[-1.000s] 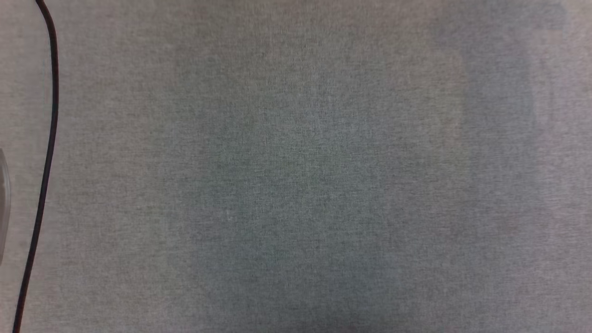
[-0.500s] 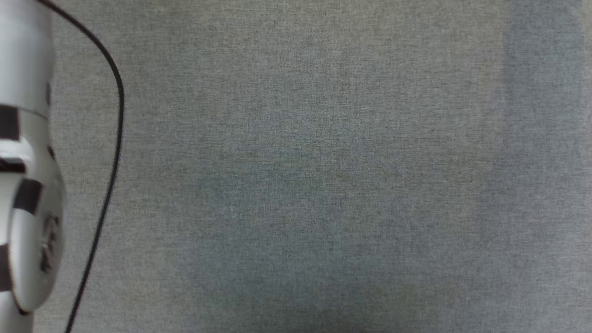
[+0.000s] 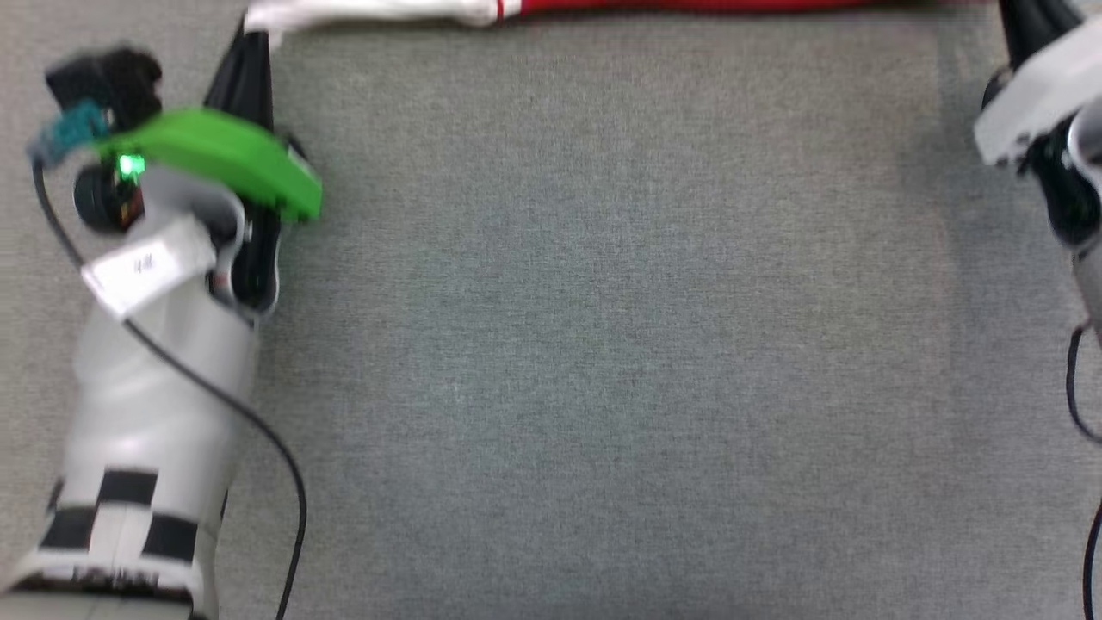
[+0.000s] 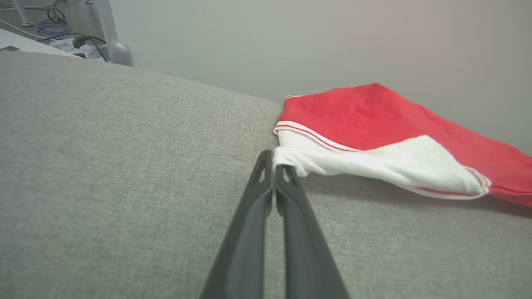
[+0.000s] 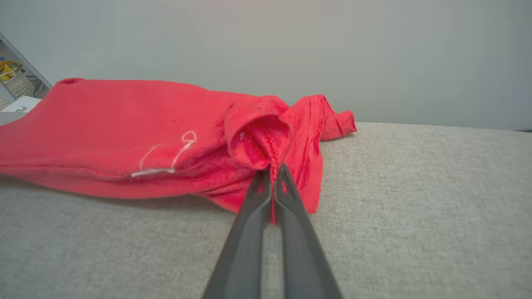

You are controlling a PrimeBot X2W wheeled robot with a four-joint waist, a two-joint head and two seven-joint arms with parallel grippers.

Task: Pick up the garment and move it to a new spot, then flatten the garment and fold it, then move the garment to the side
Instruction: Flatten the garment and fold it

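The garment point(image 3: 689, 5) lies stretched along the top edge of the head view, red with a white end point(image 3: 370, 12) on the left. My left gripper point(image 3: 247, 34) is shut on that white corner point(image 4: 291, 160); the red and white cloth point(image 4: 357, 112) hangs taut just above the grey surface. My right gripper point(image 3: 1018, 15) sits at the top right. In the right wrist view my right gripper point(image 5: 272, 172) is shut on a bunched red fold, and the rest of the garment point(image 5: 124, 120) trails off to the left.
A grey woven surface point(image 3: 603, 344) spreads under both arms, with a plain pale wall behind it. A black cable point(image 3: 284, 465) runs down from the left forearm. Past the surface's edge stand a metal leg with floor cables point(image 4: 112, 37) and a shelf with a basket point(image 5: 16, 83).
The head view has shifted. The left arm has come into it on the left, the right arm on the right, and the garment's edge along the top.
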